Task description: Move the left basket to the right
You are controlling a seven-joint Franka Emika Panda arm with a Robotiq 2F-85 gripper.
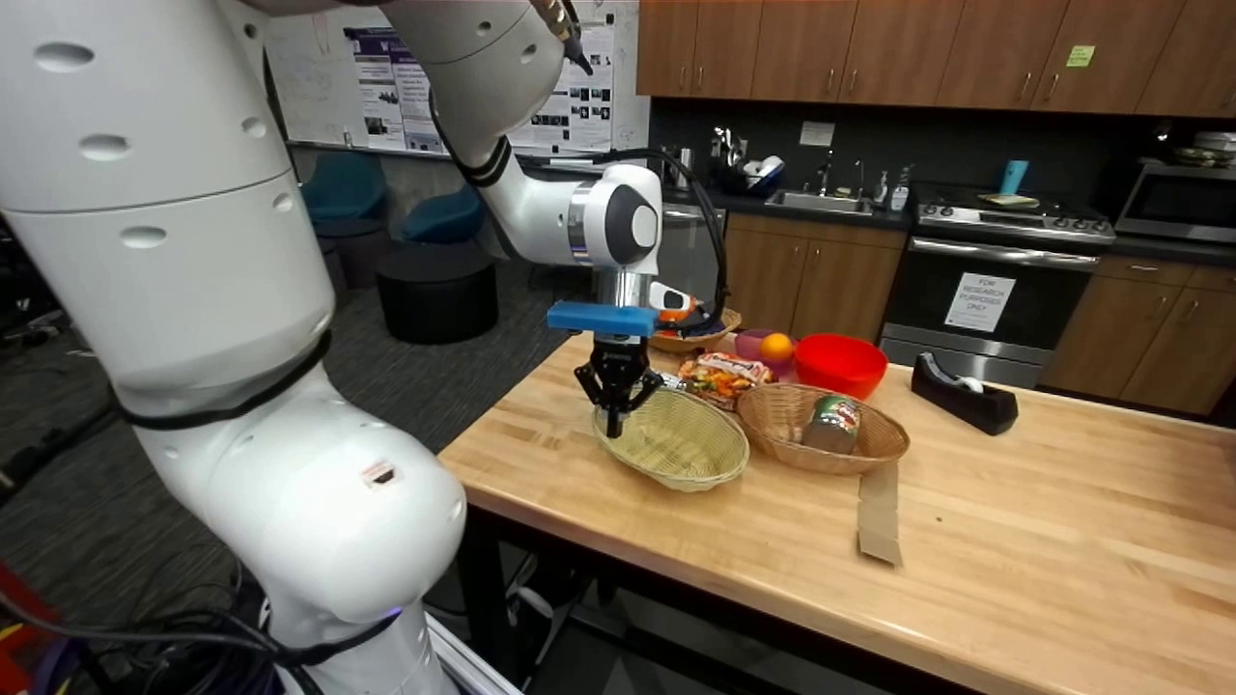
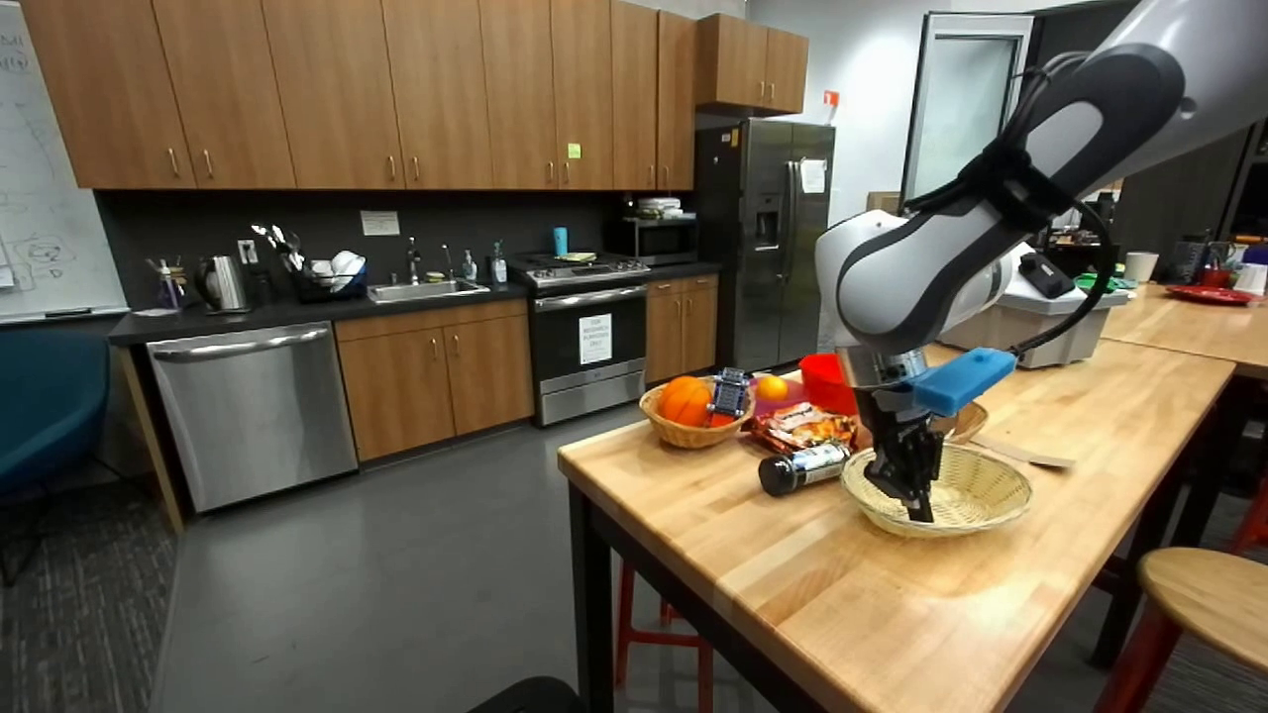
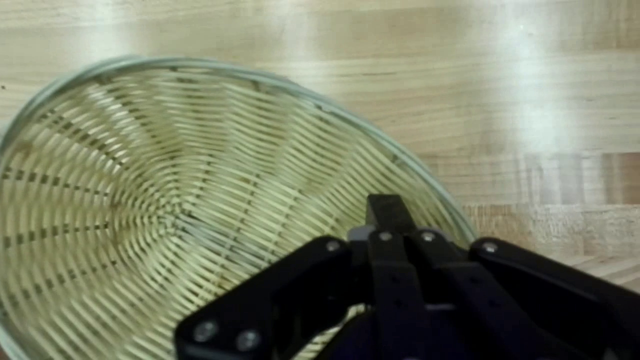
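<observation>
Pale basket [image 1: 681,439] in close company, gripper [image 1: 615,425] at one end

In an exterior view the gripper points down at the left end of the pale basket; the brown basket [image 1: 768,420] sits just beside it on the right, taking up that side, with a jar [image 1: 833,425] lying inside; a cardboard strip [image 1: 879,516] lies at the brown basket's near edge; behind are a snack bag [image 1: 719,376], a purple bowl [image 1: 748,345], an orange [image 1: 775,347] and a red bowl [image 1: 838,365]; a tape dispenser [image 1: 964,396] stands apart to the right; all are on a pale wooden table [image 1: 1024,521]; across the room are cupboards [image 1: 927,48], a sink [image 1: 801,201], a stove [image 1: 937,290] and a microwave [image 1: 1178,201].

In an exterior view a black-capped bottle [image 2: 804,467] lies on its side just beside the pale basket; a tan basket [image 2: 693,434], with an orange ball [image 2: 684,400] in it, stands at the table's far edge; a grey bin [image 2: 1075,345] stands well apart, farther along the table; a wooden stool [image 2: 1209,599] is by the long edge; across the grey floor [image 2: 396,555] are a dishwasher [image 2: 253,396] and a fridge [image 2: 773,257].

In the wrist view the fingers [image 3: 390,215] are pressed together over the inside of the pale basket, near its rim; whether they touch the weave I cannot tell; glossy planks of the table show past the rim.
</observation>
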